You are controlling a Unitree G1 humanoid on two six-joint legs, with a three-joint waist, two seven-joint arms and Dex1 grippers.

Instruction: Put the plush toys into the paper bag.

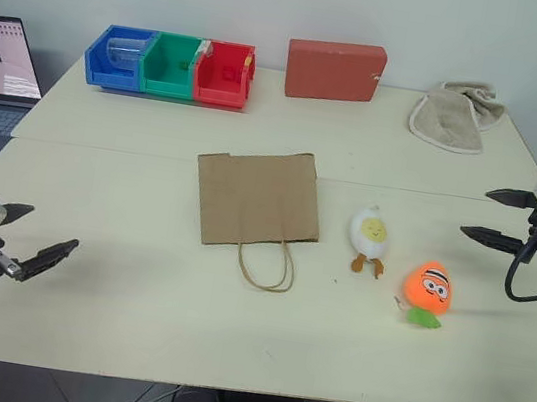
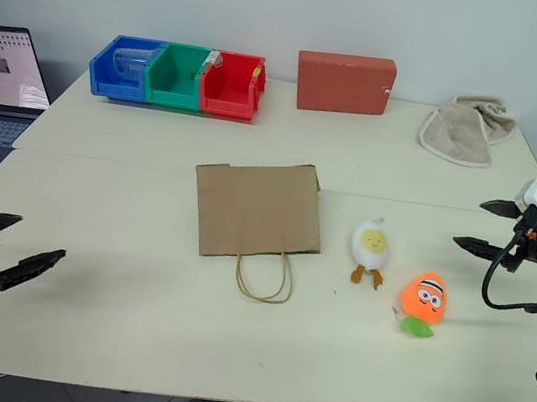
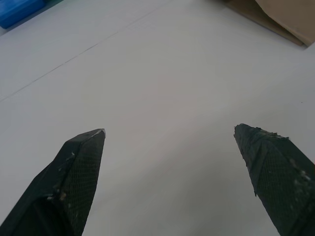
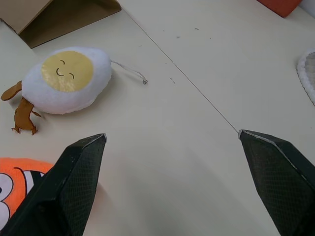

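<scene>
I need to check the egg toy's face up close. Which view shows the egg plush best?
The right wrist view: the egg plush lies close, smiling yellow face and orange legs plain. Both eye views show it whole but small, lying between the paper bag and the orange plush.

- The left gripper (image 1: 38, 240) had a white, rounded plastic housing with a small dark round hole, and two black, tapering, pointed fingers (image 3: 74, 177).
- The fingers' inner faces carried a fine cross-hatched texture, flecked with pale scuffs.
- The right gripper (image 1: 495, 216) had a matching white housing with dark dots.
- Black cables looped from the right wrist.
</scene>
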